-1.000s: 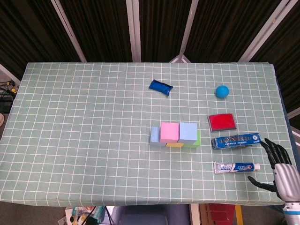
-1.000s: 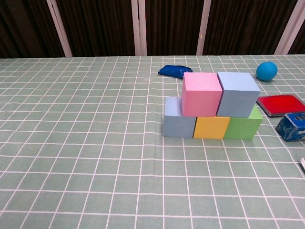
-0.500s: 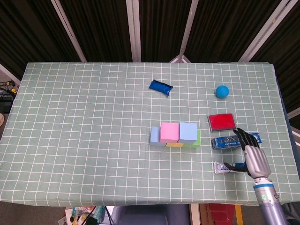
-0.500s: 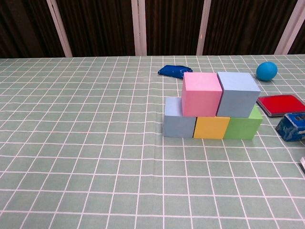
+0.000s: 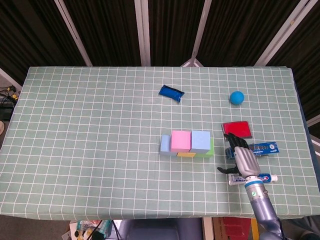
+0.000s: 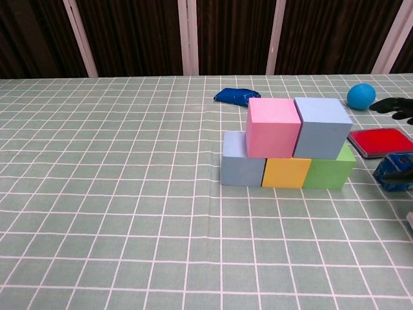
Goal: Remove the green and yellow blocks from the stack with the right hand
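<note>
The stack stands mid-table: a green block [image 6: 330,170] at the bottom right, a yellow block [image 6: 286,172] in the bottom middle and a grey-blue block [image 6: 241,164] at the bottom left. A pink block [image 6: 273,126] and a light blue block [image 6: 322,126] sit on top. From the head view the green block [image 5: 212,147] and yellow block [image 5: 186,154] only peek out. My right hand [image 5: 242,158] hovers right of the stack, fingers spread, holding nothing; its fingertips [image 6: 393,105] enter the chest view at the right edge. The left hand is out of sight.
Under my right hand lie a blue toothpaste box [image 5: 262,147] and a white toothpaste tube [image 5: 265,178]. A red flat box [image 5: 237,129], a blue ball [image 5: 237,97] and a dark blue pouch [image 5: 171,92] lie further back on the checked cloth [image 5: 90,130].
My right hand has moved left and forward from the table's right front corner, over the toothpaste items, toward the stack. The blocks have not moved.
</note>
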Controlling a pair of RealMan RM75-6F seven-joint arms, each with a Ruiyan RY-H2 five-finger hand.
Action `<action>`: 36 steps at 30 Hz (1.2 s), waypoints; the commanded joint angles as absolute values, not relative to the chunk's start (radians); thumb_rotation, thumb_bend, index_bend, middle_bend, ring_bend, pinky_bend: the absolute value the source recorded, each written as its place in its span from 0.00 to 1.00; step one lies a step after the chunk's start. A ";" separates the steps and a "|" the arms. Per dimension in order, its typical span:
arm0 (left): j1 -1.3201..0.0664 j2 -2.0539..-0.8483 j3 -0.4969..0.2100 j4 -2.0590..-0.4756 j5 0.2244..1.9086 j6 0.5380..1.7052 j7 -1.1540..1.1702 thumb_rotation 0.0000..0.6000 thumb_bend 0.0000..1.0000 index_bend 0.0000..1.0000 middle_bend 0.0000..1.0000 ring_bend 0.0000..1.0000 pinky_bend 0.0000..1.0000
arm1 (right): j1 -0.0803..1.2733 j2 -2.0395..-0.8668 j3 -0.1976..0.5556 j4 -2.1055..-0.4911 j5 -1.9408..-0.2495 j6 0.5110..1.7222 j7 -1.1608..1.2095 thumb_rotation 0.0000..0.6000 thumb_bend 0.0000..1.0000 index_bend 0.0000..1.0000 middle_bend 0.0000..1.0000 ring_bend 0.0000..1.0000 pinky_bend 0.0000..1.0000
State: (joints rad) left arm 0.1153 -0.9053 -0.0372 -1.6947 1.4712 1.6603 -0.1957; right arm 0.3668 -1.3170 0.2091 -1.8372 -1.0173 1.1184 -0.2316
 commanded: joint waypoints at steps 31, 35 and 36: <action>0.108 -0.900 -0.072 -1.705 1.399 1.632 -0.204 1.00 0.26 0.10 0.00 0.00 0.00 | 0.528 -1.602 0.259 -1.567 -0.891 1.155 -0.325 1.00 0.12 0.50 0.37 0.15 0.00; 0.105 -0.901 -0.074 -1.706 1.394 1.626 -0.200 1.00 0.26 0.11 0.00 0.00 0.00 | 0.525 -1.617 0.256 -1.535 -0.898 1.162 -0.316 1.00 0.12 0.61 0.44 0.21 0.00; 0.104 -0.902 -0.074 -1.707 1.393 1.624 -0.197 1.00 0.26 0.11 0.00 0.00 0.00 | 0.524 -1.621 0.256 -1.526 -0.901 1.164 -0.311 1.00 0.12 0.65 0.46 0.23 0.00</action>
State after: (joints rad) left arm 0.1045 -0.9016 -0.0740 -1.7062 1.3937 1.6248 -0.1974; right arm 0.5248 -1.6166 0.2566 -1.5316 -0.8977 1.1610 -0.3152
